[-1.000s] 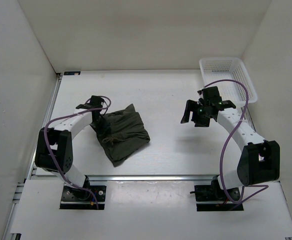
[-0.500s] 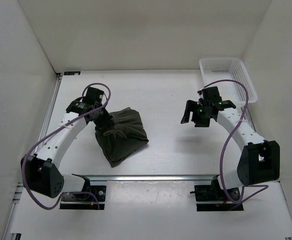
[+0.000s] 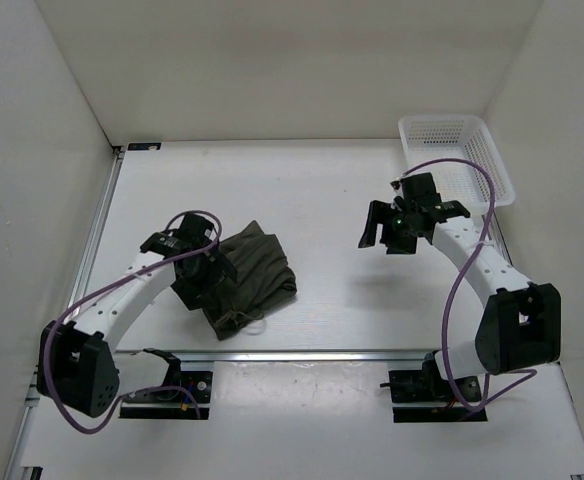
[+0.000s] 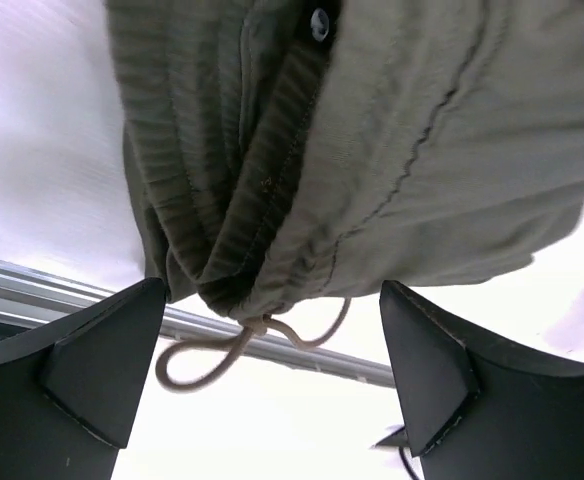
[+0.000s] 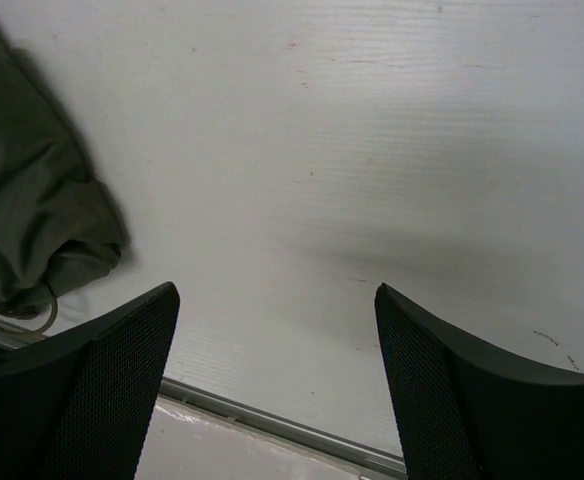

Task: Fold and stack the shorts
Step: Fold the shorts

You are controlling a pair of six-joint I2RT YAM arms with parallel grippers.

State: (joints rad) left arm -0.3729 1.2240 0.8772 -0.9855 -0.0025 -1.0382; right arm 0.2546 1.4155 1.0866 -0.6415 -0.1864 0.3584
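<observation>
From above, the shorts (image 3: 257, 275) are seen as a compact, roughly square bundle lying on the left half of the tabletop (image 3: 322, 190), close to its near edge. Their left part is covered by the wrist of the left arm (image 3: 122, 295), so the left jaws are hidden in that view. The left wrist view supplies what is hidden there: the left jaws are spread wide, with both fingers (image 4: 92, 360) standing well apart at the lower corners and nothing clamped between them, the cloth lying just beyond the tips. In this view are the ribbed, gathered waistband (image 4: 202, 180), a pale drawstring (image 4: 234, 350) looped below the lowest fold, a stitched seam and a small round eyelet (image 4: 319, 22) made out, with the metal rail (image 4: 32, 285) behind. The white basket (image 3: 457, 150) in the far right corner is shown by the top view alone. The right arm (image 3: 472, 260) is held above bare tabletop beside it, well apart from the cloth. The right jaws are likewise wide apart and hold nothing; in their wrist view only a rumpled corner of the shorts is caught at the left edge. The cloth is dark olive green, soft and creased, folded over in several layers.
</observation>
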